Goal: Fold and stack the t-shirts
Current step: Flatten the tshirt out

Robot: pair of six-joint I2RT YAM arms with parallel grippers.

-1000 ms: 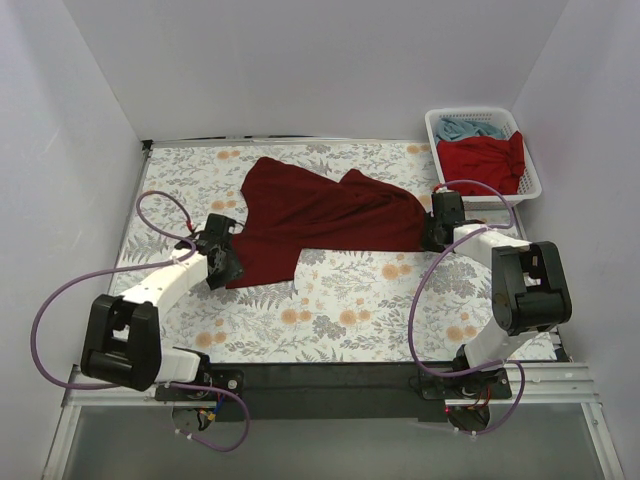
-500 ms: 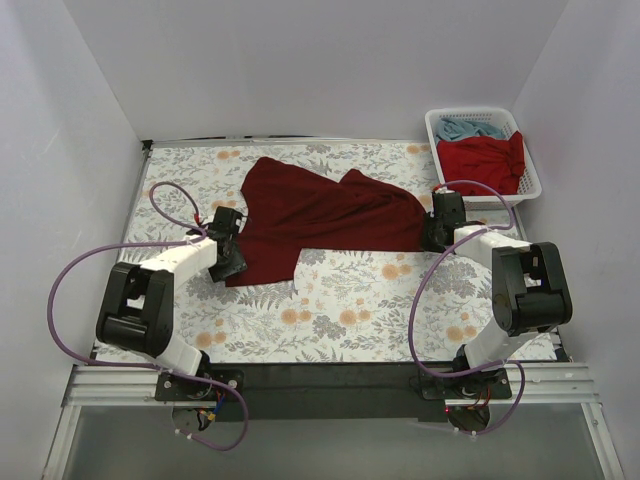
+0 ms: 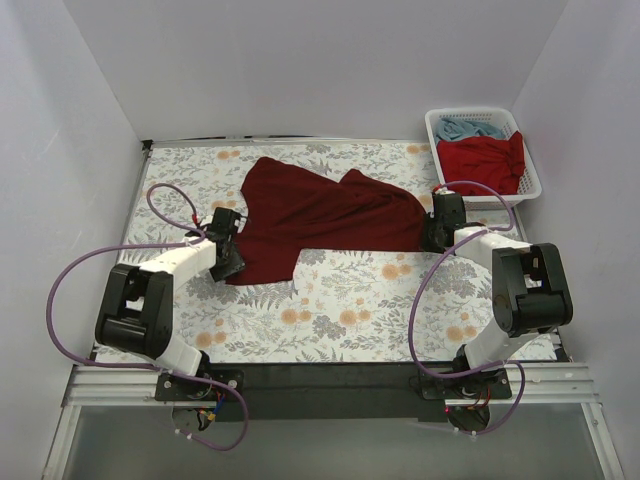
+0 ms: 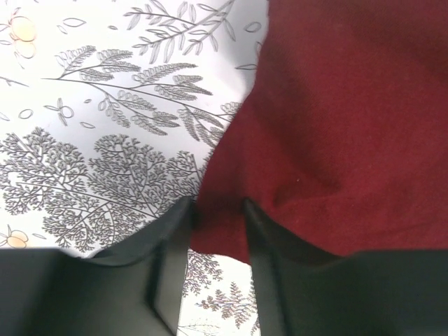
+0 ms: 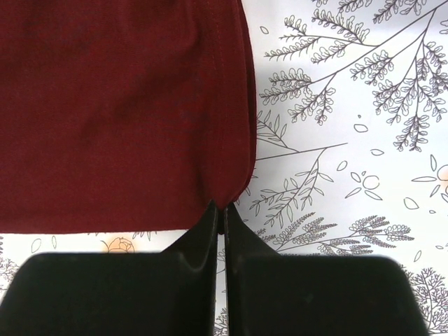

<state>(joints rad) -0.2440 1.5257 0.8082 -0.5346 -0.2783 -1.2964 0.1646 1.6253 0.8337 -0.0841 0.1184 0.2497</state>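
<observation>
The large dark maroon t-shirt (image 3: 320,210) lies spread and rumpled across the far half of the table. My left gripper (image 3: 231,263) is at its near-left corner. In the left wrist view the jaws (image 4: 218,210) stand apart with that corner of the maroon cloth (image 4: 336,126) between them. My right gripper (image 3: 432,238) is at the shirt's right end. In the right wrist view it (image 5: 224,210) is shut on the edge of the maroon cloth (image 5: 119,105). A brighter red t-shirt (image 3: 485,160) and a light blue one (image 3: 468,128) lie in the basket.
The white lattice basket (image 3: 436,133) stands at the far right corner, just beyond my right gripper. The floral table cloth (image 3: 340,300) covers the table. White walls close in the left, far and right sides.
My left arm has swung its elbow away from the near edge, and its gripper has shifted slightly toward the shirt's near-left corner. The right arm and the shirt have not visibly moved.
</observation>
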